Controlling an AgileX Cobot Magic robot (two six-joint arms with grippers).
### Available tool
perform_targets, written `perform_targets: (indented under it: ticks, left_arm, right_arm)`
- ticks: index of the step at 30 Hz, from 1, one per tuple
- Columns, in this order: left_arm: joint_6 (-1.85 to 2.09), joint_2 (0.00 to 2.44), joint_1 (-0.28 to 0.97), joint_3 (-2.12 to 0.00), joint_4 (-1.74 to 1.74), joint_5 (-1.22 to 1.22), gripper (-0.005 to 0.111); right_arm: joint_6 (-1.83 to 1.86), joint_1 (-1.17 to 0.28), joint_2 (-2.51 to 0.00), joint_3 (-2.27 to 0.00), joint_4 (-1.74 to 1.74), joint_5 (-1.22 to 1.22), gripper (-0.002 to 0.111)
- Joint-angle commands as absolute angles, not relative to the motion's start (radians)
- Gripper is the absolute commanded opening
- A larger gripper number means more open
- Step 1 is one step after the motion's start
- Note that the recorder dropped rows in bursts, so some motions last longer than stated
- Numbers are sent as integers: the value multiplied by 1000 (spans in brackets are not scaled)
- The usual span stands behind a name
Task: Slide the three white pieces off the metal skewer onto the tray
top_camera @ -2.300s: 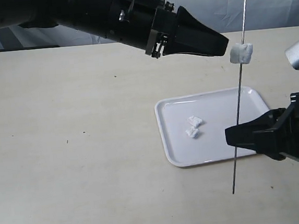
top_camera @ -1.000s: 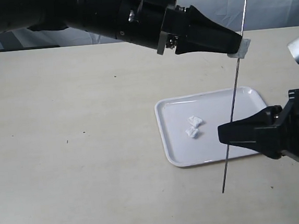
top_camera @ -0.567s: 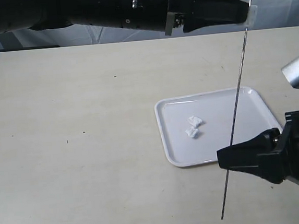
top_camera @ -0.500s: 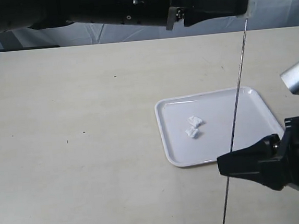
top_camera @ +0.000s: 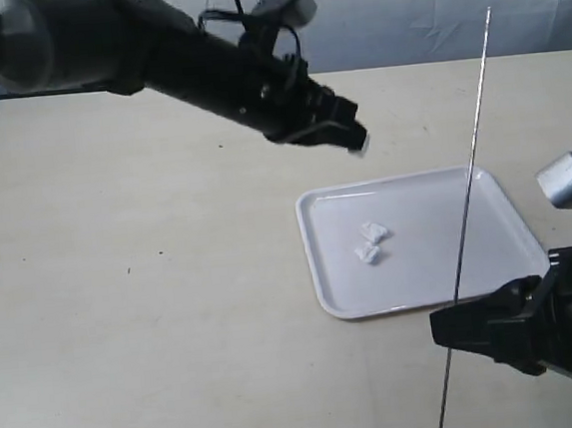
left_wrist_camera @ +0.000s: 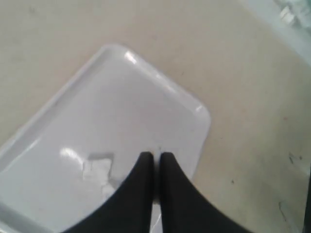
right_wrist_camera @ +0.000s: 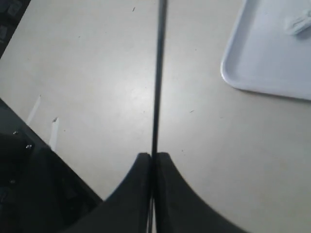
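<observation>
The metal skewer (top_camera: 469,183) stands nearly upright and bare, its lower part pinched in my shut right gripper (top_camera: 448,326) just off the tray's near right corner. The same skewer (right_wrist_camera: 158,73) runs out of my right gripper (right_wrist_camera: 152,155) in the wrist view. The white tray (top_camera: 450,260) holds two white pieces (top_camera: 373,231) (top_camera: 368,255). My left gripper (top_camera: 353,140) hangs over the tray's far left corner, shut on the third white piece (top_camera: 361,148). In the left wrist view my left gripper (left_wrist_camera: 154,156) is above the tray (left_wrist_camera: 121,97), near a resting piece (left_wrist_camera: 97,167).
The tray lies on a beige tabletop (top_camera: 154,306) with a pale cloth backdrop (top_camera: 398,9) behind. A dark part of the robot (right_wrist_camera: 29,194) shows in the right wrist view. The tray's corner (right_wrist_camera: 243,73) lies beside the skewer there.
The last white piece came off the top of the skewer in my left gripper, which swung left and down toward the tray. My right gripper and skewer shifted slightly down.
</observation>
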State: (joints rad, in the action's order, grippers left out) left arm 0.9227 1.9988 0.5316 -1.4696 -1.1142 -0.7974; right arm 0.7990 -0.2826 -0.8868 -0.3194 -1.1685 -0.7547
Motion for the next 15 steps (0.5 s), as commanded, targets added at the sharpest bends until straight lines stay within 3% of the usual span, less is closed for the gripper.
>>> perform_targets:
  ticks: [1, 5, 10, 13, 15]
  left_arm:
    - [809, 2118, 533, -1472, -1079, -809, 0]
    - [772, 2193, 533, -1472, -1082, -809, 0]
    - [746, 2217, 533, -1472, -1069, -820, 1]
    - [742, 2222, 533, -1472, -1060, -840, 13]
    - [742, 2222, 533, -1472, -1051, -850, 28]
  right_arm:
    - [780, -280, -889, -315, -1169, -693, -1]
    - [688, -280, -891, -337, -1052, -562, -1]
    - [491, -280, -951, -446, -776, -566, -1]
    - [395, -280, -986, -516, -668, -566, -1]
    - [344, -280, -1015, -559, -604, -566, -1]
